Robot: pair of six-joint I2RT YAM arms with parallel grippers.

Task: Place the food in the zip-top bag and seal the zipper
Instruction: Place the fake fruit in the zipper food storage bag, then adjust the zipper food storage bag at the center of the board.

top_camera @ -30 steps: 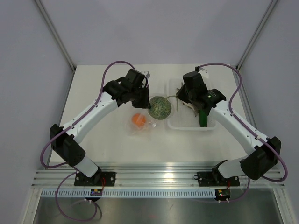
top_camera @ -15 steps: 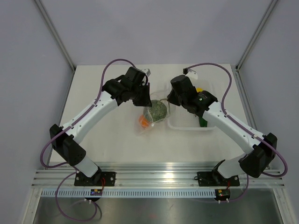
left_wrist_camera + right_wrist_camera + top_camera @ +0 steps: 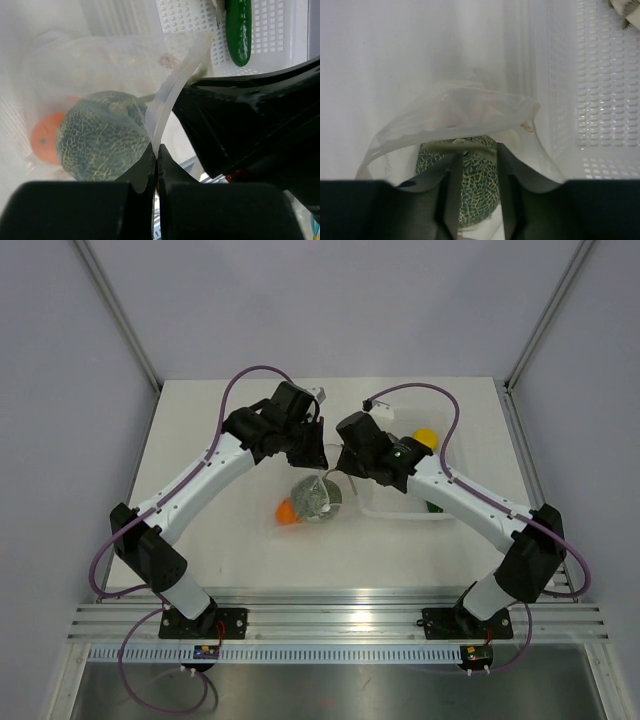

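Since a second ago, the right gripper (image 3: 479,152) has swung left from over the clear rigid perforated tray (image 3: 280,30) to the see-through crinkly plastic zip-top bag (image 3: 100,55). The speckled green ball (image 3: 102,142) has come nearer and now lies inside the film, touching the small orange ball (image 3: 42,142) on its left.

The left gripper (image 3: 156,152) is clenched on the whitish zipper strip (image 3: 170,95), holding the mouth up at the bag's far right. The right gripper's fingers stand slightly apart with the green ball showing between them. I cannot tell whether they pinch any film.

The left gripper's pinch is thin, and the ball's weight could drag the strip out of it if the bag is lifted further. Tilted toward the mouth, the round ball might roll back out. The mouth could also fold shut before the dark green cucumber (image 3: 237,32) and yellow lemon-like piece (image 3: 426,437), both in the tray at right, go in.

The bag rests on the white table (image 3: 200,420) just left of the tray, glossy, wrinkled and unsealed.
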